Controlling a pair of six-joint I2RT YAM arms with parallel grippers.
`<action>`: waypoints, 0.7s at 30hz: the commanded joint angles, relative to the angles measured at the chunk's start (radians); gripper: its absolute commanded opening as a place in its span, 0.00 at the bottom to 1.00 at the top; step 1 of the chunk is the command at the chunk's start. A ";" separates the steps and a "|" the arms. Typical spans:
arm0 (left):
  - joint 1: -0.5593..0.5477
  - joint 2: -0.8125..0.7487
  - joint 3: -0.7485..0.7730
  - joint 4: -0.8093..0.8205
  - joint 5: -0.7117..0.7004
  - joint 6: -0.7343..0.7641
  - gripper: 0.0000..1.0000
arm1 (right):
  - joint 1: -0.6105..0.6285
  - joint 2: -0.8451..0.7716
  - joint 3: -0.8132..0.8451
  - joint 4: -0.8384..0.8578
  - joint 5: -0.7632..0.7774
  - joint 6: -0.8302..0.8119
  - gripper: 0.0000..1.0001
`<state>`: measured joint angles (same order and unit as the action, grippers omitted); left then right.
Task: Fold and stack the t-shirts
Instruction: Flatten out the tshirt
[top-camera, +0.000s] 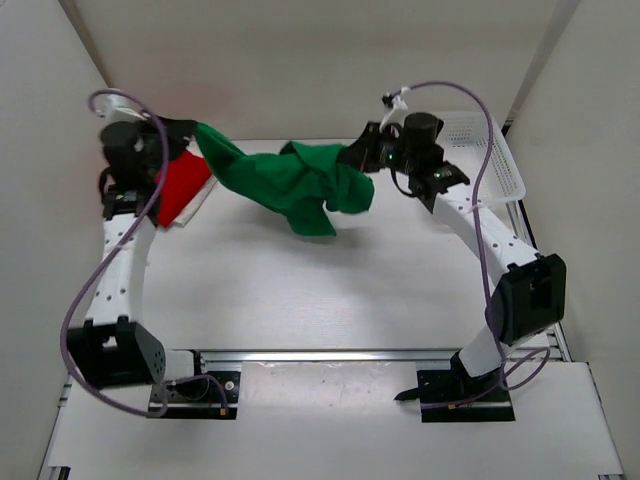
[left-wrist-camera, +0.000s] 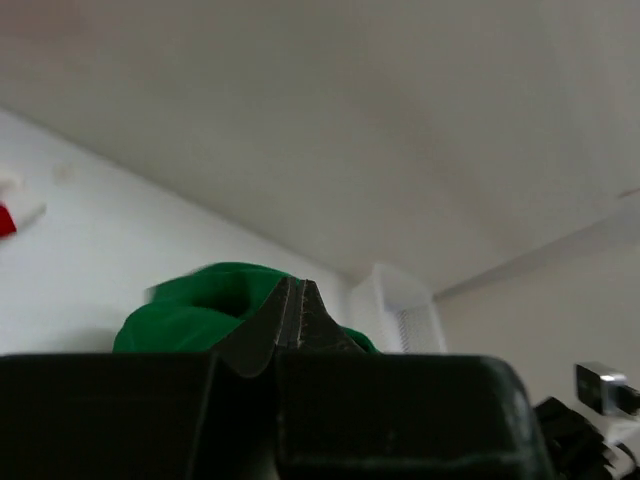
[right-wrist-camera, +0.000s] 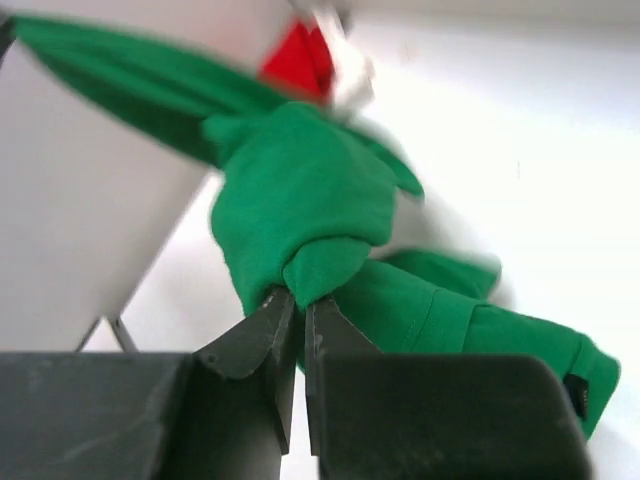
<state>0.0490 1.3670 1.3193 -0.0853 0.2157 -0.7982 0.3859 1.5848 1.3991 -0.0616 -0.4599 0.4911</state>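
With both arms' jaws pinching the green shirt, we should pull it taut and level, then lay it flat on the tabletop, clear of the red shirt.

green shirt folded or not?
Not folded. The green t-shirt hangs bunched and twisted above the table, strung between the left end effector and right end effector, both shut on it.

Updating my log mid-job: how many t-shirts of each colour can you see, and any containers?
green t-shirt: 1
red t-shirt: 1
white t-shirt: 1, mostly under the red one
white basket: 1
Total: 4
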 joint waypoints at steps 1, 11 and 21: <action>0.132 -0.136 0.067 0.016 0.166 -0.133 0.00 | -0.031 0.067 0.210 -0.047 -0.011 -0.046 0.00; -0.038 -0.350 -0.032 0.073 0.122 -0.180 0.00 | -0.093 -0.027 -0.027 -0.037 0.055 -0.051 0.47; -0.223 -0.335 -0.233 0.177 0.082 -0.153 0.00 | 0.302 -0.105 -0.402 0.126 0.125 -0.111 0.38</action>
<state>-0.0624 1.0550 1.1103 0.0517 0.3283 -0.9768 0.6411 1.5211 0.9649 -0.0624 -0.3771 0.4191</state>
